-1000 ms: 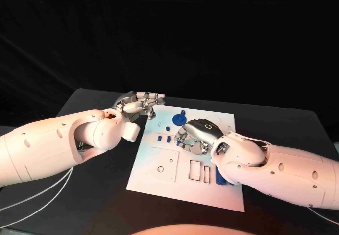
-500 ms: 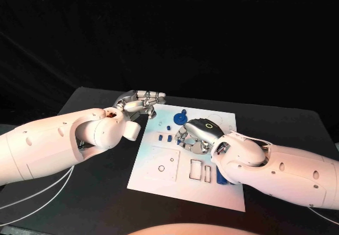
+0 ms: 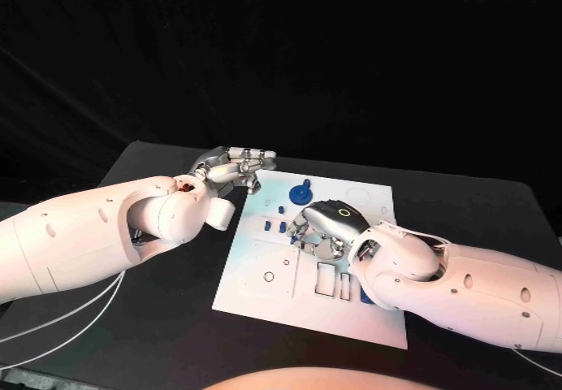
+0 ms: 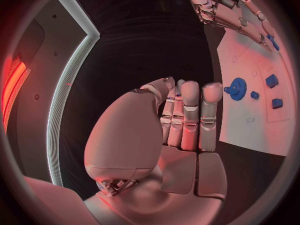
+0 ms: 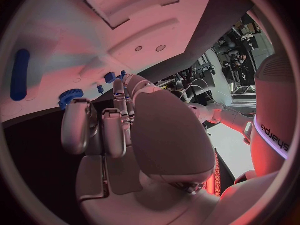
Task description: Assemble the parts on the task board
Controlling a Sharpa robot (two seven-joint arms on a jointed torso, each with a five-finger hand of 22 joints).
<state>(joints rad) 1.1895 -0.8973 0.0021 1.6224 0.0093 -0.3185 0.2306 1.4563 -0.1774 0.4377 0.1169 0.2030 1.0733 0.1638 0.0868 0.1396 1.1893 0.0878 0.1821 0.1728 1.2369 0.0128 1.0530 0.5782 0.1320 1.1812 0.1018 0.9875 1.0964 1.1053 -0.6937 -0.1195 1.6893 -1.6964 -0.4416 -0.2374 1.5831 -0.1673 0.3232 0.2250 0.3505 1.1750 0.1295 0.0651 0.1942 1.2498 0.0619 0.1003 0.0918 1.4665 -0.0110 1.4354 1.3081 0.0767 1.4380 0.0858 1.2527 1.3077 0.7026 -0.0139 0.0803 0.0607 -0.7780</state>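
Right hand (image 3: 325, 230), fingers curled over the middle of the white plastic task board (image 3: 307, 300), has shifted slightly near its small blue block parts (image 3: 275, 226), whether holding one is unclear, suggesting insertion underway.

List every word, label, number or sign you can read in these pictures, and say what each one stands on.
No readable text stands on the task board, its blue parts, the left hand or the right hand.
The right wrist view shows dark lettering on the robot's own white body, reading 'Sharpa' upside down.
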